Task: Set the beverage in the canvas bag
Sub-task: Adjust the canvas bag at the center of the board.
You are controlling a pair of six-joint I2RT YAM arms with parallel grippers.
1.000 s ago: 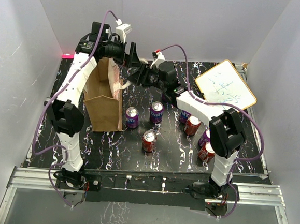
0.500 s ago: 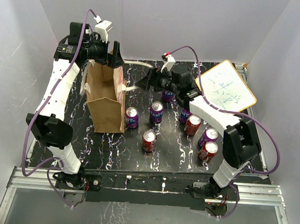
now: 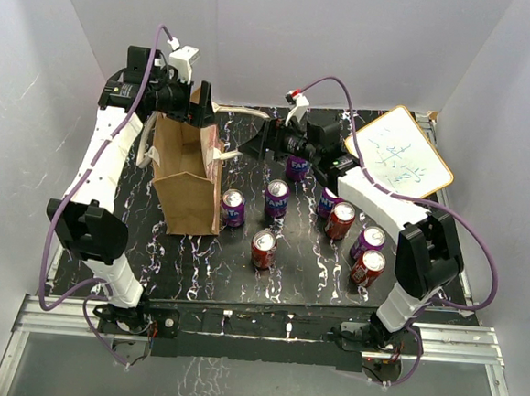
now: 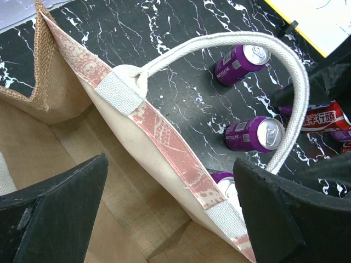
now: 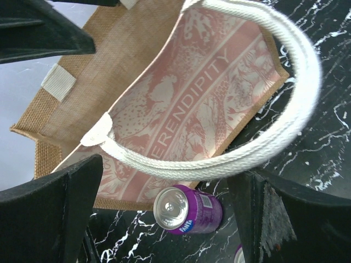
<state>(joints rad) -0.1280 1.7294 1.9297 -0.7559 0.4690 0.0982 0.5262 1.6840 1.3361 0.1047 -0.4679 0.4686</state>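
Left wrist view: left jaws are standing wide apart, hanging over the open mouth of the canvas bag point(image 4: 142, 213).
Right jaws: gaping wide, one cream handle point(image 5: 296, 60) looping between them.
Nearest beverage: purple can point(image 5: 186, 208) is standing just beside the bag's printed side.
Bag: standing upright on the bench point(image 3: 315, 266), left side.
Surroundings: other cans point(image 3: 263, 249) are standing right of it; whiteboard point(image 3: 398, 158) is lying far right.
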